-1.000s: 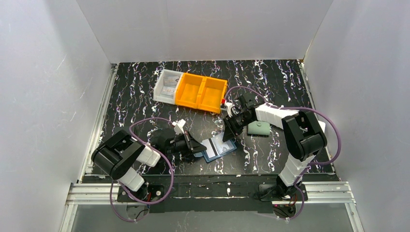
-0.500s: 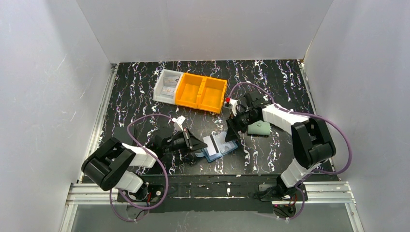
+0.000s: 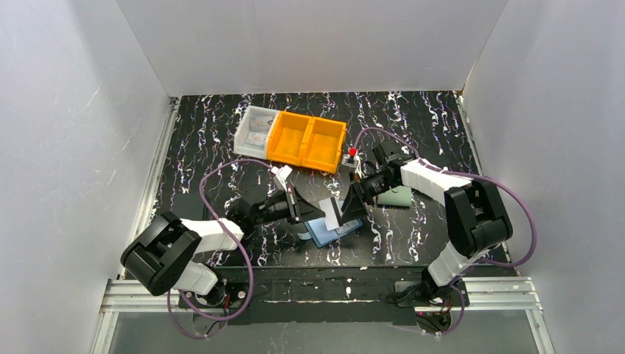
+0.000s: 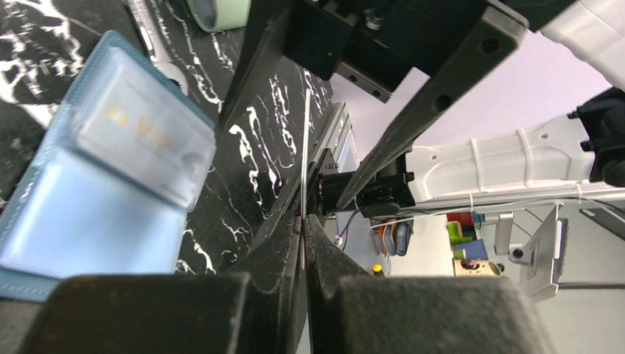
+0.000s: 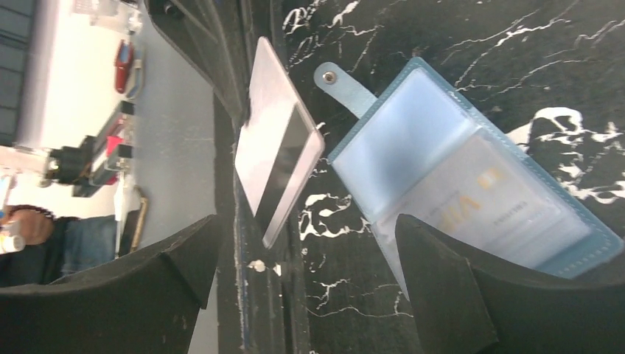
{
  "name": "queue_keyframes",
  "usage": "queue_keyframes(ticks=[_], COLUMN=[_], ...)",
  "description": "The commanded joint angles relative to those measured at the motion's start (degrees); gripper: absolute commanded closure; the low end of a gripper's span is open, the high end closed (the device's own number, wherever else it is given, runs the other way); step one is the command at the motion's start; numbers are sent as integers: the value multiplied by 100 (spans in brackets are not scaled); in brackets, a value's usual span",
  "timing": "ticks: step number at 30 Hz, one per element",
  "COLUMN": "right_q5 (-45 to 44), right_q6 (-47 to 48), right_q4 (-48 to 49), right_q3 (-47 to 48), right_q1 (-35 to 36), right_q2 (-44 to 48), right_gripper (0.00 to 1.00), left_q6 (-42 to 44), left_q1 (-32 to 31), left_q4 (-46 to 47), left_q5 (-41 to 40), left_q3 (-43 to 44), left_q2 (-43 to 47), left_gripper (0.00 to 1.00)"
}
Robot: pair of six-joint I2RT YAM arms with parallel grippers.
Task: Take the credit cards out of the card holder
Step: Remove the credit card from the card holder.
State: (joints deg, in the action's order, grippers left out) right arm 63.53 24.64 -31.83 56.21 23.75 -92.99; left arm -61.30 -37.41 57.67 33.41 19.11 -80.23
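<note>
1. Fingers (image 4: 273,258) of the left gripper (image 4: 304,223) are pressed together on a pale credit card (image 4: 305,147), pinching it by one edge. From the left wrist we see it edge-on, as a thin line.
2. From above, we find this held card lifted off the black marbled table (image 3: 420,125) and tilted. It sits over the middle of the far edge of the card holder (image 5: 413,155).
3. We see the right gripper (image 3: 352,204) spread wide with nothing in its grasp. Its two fingers stand one on each side of the held card, and neither appears to touch it.
4. The card holder lies open and flat on the table between the two grippers, with its light blue inside facing up.
5. We make out a second card (image 5: 490,203), with gold "VIP" lettering, sitting inside one of the holder's clear pockets.
6. A grey-green wallet (image 3: 399,196) lies on the table beside the right arm, apart from the holder.
7. At the far side of the table we see an orange bin (image 3: 308,140) and a pale bin (image 3: 240,137) set side by side.
</note>
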Motion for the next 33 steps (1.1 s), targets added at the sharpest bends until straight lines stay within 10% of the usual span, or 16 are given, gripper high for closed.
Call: queue_keyframes(ticks=[1, 5, 11, 17, 21, 33], right_q5=[774, 992, 1156, 404, -554, -3678], right_q6=[-80, -291, -233, 1987, 2346, 5664], right_q4=[-92, 66, -27, -1791, -1466, -1820], right_q3=[22, 4, 100, 617, 668, 1474], right_q1=[16, 16, 8, 6, 16, 986], right_q2=[-160, -154, -88, 220, 749, 2024], right_gripper=[7, 30, 99, 99, 99, 99], left_q6=[254, 288, 320, 193, -417, -2493], left_q1=[-206, -266, -260, -149, 6, -119], left_q4=[-62, -67, -217, -691, -837, -1322], left_q5=[6, -62, -291, -874, -1213, -1436], left_q3=[341, 432, 345, -159, -659, -445], left_q2=[89, -31, 129, 1197, 2250, 2952], left_gripper=[100, 100, 97, 53, 4, 2])
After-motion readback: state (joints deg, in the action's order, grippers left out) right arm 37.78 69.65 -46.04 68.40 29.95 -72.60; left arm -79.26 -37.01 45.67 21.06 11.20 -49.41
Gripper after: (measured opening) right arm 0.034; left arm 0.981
